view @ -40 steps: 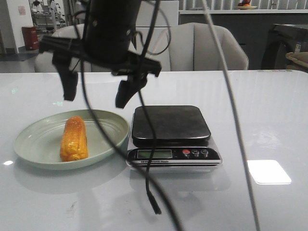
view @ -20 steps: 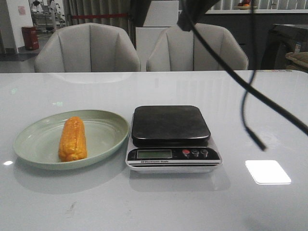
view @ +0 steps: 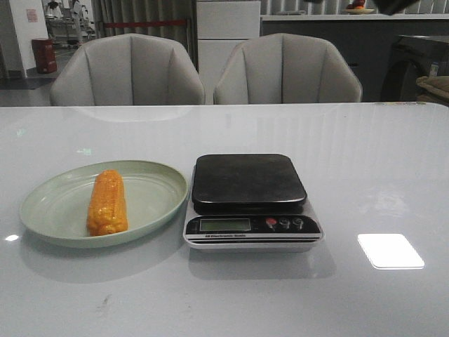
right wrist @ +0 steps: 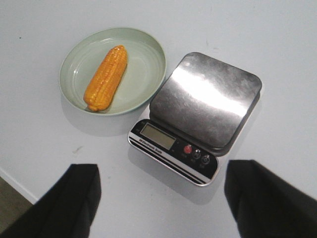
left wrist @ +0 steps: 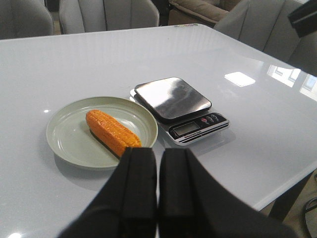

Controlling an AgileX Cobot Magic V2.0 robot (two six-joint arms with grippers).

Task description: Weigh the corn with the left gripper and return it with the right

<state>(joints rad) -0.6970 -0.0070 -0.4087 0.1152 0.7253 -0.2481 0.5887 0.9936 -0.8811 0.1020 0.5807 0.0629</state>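
Observation:
The orange-yellow corn (view: 106, 202) lies on a pale green plate (view: 151, 203) left of the scale (view: 250, 200); its black platform is bare. The corn also shows in the left wrist view (left wrist: 112, 131) and the right wrist view (right wrist: 105, 77). My left gripper (left wrist: 157, 166) is shut and empty, held high and well back from the plate. My right gripper (right wrist: 161, 191) is open wide and empty, high above the scale (right wrist: 200, 114). Only the right gripper's fingertips show in the front view.
Two grey chairs (view: 130, 70) stand behind the white table (view: 379, 161). The table's near edge and a chair show in the left wrist view (left wrist: 292, 173).
The black arm and its open gripper that hung over the plate and scale one second ago rose almost out of the front view, its cables following. The corn has not moved.

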